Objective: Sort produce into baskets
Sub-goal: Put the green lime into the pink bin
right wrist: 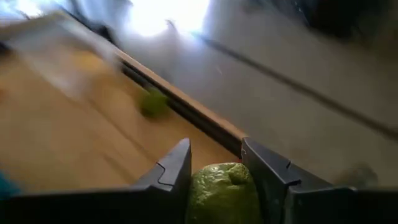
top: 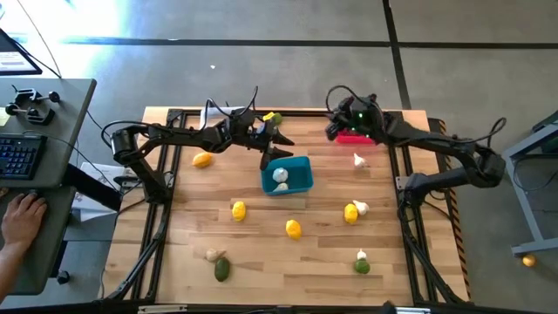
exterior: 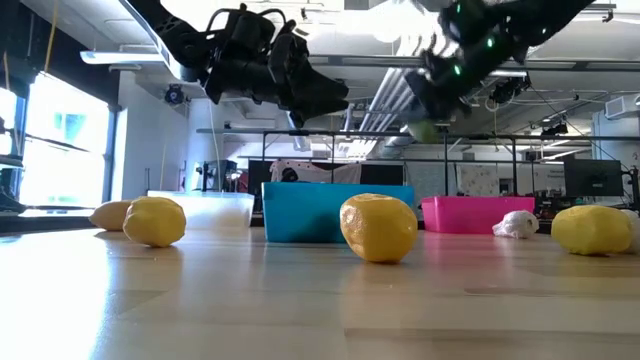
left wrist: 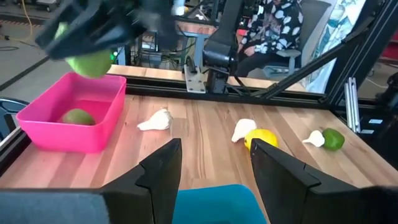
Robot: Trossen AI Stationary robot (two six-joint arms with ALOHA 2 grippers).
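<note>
My right gripper (top: 338,129) is shut on a green oval fruit (right wrist: 222,193) in the air above the pink-red basket (left wrist: 71,121). That basket holds another green fruit (left wrist: 78,116). My left gripper (left wrist: 214,149) is open and empty above the teal basket (top: 288,174), which holds garlic (top: 281,176). A white basket (top: 222,113) stands at the far edge, behind the left arm. Lemons (top: 238,210), garlic bulbs (top: 358,160) and green fruits (top: 222,269) lie loose on the table. My right gripper pinches the green fruit's two sides (right wrist: 198,186) between its two fingers. The fruit is lifted clear and hangs under the gripper over the pink-red basket, as the left wrist view (left wrist: 89,62) shows.
Loose pieces lie across the table's near half: lemons (top: 294,228) (top: 350,213) (top: 202,160), garlic (top: 210,255), a green fruit with garlic (top: 362,264). A person's hand (top: 22,214) rests at a desk left of the table; a person sits beyond the right edge.
</note>
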